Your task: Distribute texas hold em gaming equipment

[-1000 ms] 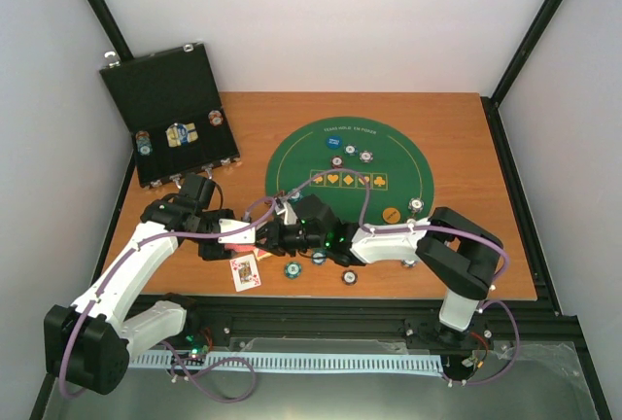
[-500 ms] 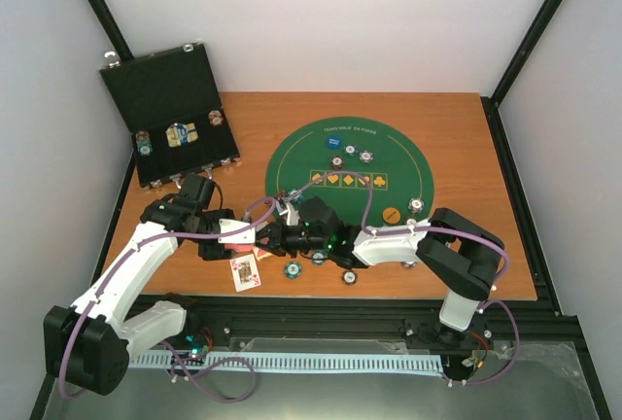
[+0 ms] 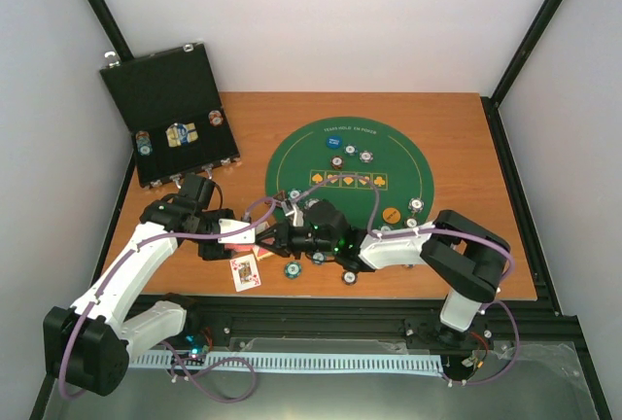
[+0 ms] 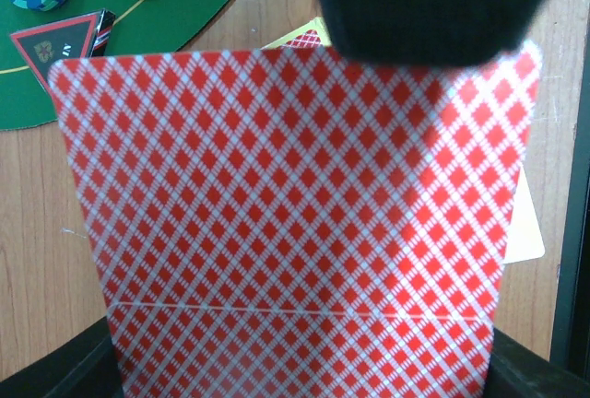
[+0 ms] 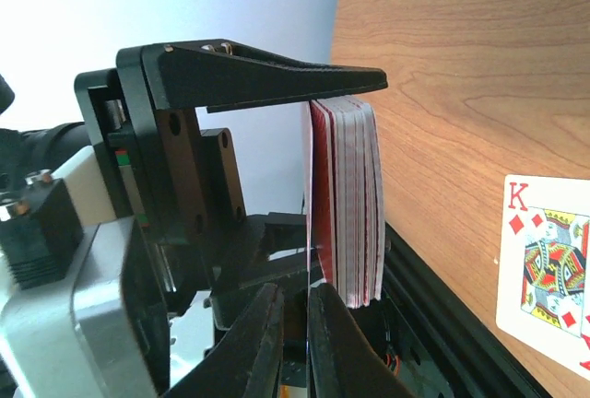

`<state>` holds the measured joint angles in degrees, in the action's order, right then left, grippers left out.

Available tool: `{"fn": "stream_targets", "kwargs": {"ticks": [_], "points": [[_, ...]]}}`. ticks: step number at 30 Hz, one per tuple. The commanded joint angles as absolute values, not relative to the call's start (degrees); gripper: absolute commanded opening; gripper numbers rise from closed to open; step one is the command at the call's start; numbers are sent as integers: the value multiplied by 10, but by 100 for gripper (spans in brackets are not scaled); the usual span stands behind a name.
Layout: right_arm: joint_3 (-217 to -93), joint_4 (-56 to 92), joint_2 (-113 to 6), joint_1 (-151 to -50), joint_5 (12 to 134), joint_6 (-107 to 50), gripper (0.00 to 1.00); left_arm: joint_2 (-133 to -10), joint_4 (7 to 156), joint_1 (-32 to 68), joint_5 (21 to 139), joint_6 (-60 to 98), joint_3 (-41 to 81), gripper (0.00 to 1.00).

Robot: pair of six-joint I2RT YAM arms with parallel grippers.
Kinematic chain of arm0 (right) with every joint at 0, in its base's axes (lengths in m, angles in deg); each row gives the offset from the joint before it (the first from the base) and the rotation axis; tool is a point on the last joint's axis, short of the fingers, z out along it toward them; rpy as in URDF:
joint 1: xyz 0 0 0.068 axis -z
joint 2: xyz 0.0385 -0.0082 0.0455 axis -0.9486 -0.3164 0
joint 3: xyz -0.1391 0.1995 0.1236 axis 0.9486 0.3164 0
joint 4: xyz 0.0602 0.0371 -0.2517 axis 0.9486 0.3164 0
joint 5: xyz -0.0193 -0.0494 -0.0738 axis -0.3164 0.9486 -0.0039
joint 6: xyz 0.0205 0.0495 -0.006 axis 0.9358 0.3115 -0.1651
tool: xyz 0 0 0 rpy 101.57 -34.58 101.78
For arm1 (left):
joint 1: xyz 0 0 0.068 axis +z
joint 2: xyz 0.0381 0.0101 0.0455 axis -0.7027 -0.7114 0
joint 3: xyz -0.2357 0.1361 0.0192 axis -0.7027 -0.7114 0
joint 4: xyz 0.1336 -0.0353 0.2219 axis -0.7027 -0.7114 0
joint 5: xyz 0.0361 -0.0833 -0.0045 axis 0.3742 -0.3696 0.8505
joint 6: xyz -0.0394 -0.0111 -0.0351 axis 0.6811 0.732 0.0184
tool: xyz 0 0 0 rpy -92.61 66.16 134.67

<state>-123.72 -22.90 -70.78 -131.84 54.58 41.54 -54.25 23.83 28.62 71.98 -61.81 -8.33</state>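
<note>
an open black case (image 3: 160, 89) sits at the far left of the table (image 3: 466, 245). the left pincer (image 3: 233, 236) is clamped on a deck of red-backed cards (image 4: 295, 232), held on edge. a king of diamonds (image 3: 245, 271) lies face up just beside it. the right pincer (image 5: 297, 324) is closed tight on the deck's front card (image 5: 312, 186). a teal chip (image 3: 292, 269) lies on the wood near the green mat (image 3: 408, 162).
</note>
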Motion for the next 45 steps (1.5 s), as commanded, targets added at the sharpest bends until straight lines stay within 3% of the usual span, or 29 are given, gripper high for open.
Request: {"fn": "stream_targets", "kwargs": {"ticks": [1, 11, 15, 16, 17, 18, 21, 22, 24, 25, 31, 36, 37, 38, 39, 40, 42, 44, 45], "points": [[-1208, -234, -663, -1305, 556, 426, 3, -537, 236, 283, 713, -617, -69, 49], [-1150, -170, -559, -1276, 581, 429, 3, -539, 230, 283, 708, -612, -63, 49], [-1158, -68, -513, -1255, 591, 406, 6, -540, 228, 283, 709, -613, -65, 47], [-1153, -61, -505, -1247, 589, 406, 25, -539, 228, 283, 710, -613, -65, 47], [-1149, -56, -495, -1241, 588, 406, 52, -539, 228, 283, 710, -613, -65, 47], [-1150, -42, -486, -1237, 591, 402, 67, -539, 228, 283, 709, -613, -64, 47], [-1166, 7, -470, -1231, 594, 385, 84, -539, 229, 283, 705, -612, -62, 47], [-1173, 21, -470, -1229, 593, 378, 84, -539, 229, 283, 705, -612, -62, 47], [-1195, 73, -468, -1229, 602, 366, 8, -540, 229, 283, 704, -612, -59, 47], [-1205, 95, -469, -1229, 608, 359, 3, -540, 228, 283, 703, -611, -59, 47], [-1255, 177, -478, -1229, 623, 313, 3, -538, 227, 283, 702, -611, -58, 47], [-1343, 343, -476, -1238, 728, 208, 3, -538, 229, 283, 703, -610, -63, 47], [-1371, 381, -478, -1247, 785, 171, 10, -537, 229, 283, 703, -610, -62, 47], [-1394, 415, -481, -1255, 824, 135, 32, -537, 230, 283, 702, -609, -63, 47], [-1414, 438, -486, -1261, 858, 106, 60, -538, 230, 282, 702, -608, -63, 47], [-1432, 461, -489, -1265, 885, 75, 72, -538, 231, 283, 702, -608, -63, 47], [-1453, 479, -492, -1274, 926, 16, 87, -539, 230, 283, 701, -606, -61, 47], [-1476, 504, -499, -1273, 958, -17, 85, -540, 230, 283, 701, -604, -58, 47], [-1497, 529, -507, -1274, 975, -25, 67, -539, 229, 283, 701, -604, -58, 47]]}}
